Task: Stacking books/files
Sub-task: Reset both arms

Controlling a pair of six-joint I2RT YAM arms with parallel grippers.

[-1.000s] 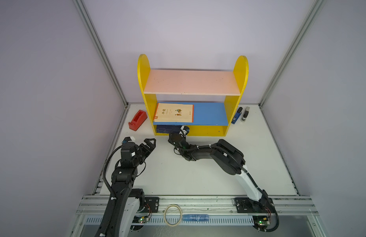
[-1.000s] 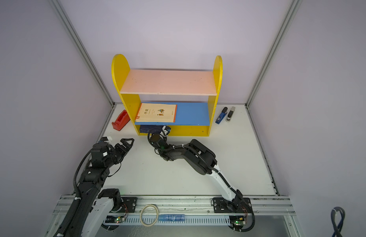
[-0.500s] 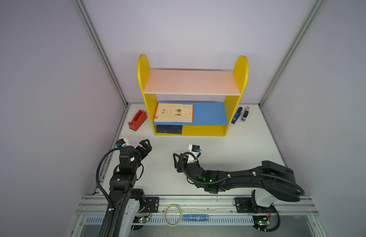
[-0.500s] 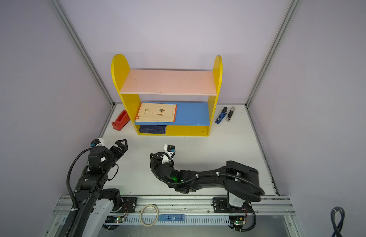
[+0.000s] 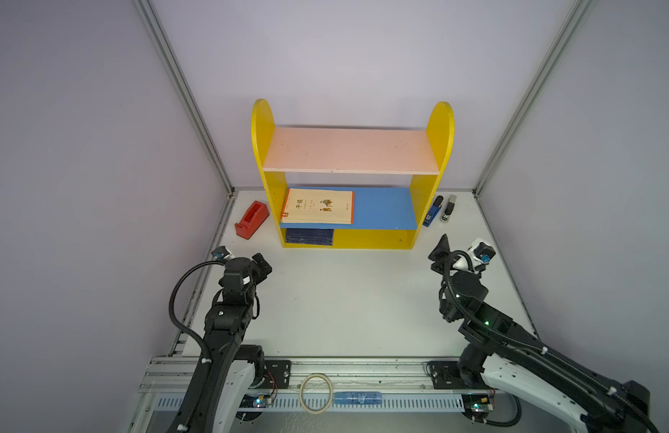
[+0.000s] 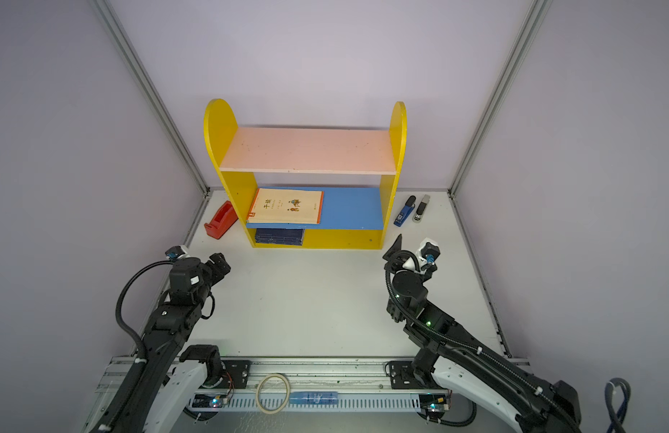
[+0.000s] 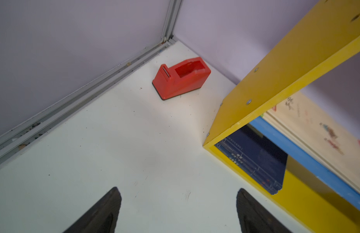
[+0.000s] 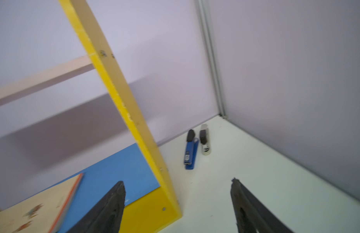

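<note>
Plainly, left gripper and right gripper both gape wide, holding nothing.

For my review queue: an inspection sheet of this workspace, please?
Surface: white tabletop, lightly speckled.
Job's things: thin cream paperback flat on the blue middle board of the yellow shelf unit; navy books on the level below.
Clutter: red plastic tape dispenser left of the shelf; blue stapler and grey stapler right of it; tape roll on front rail.
Grippers: left gripper and right gripper open, empty.
Cables: black hoses looped along both arms.
Surroundings: lilac walls, aluminium posts.
</note>
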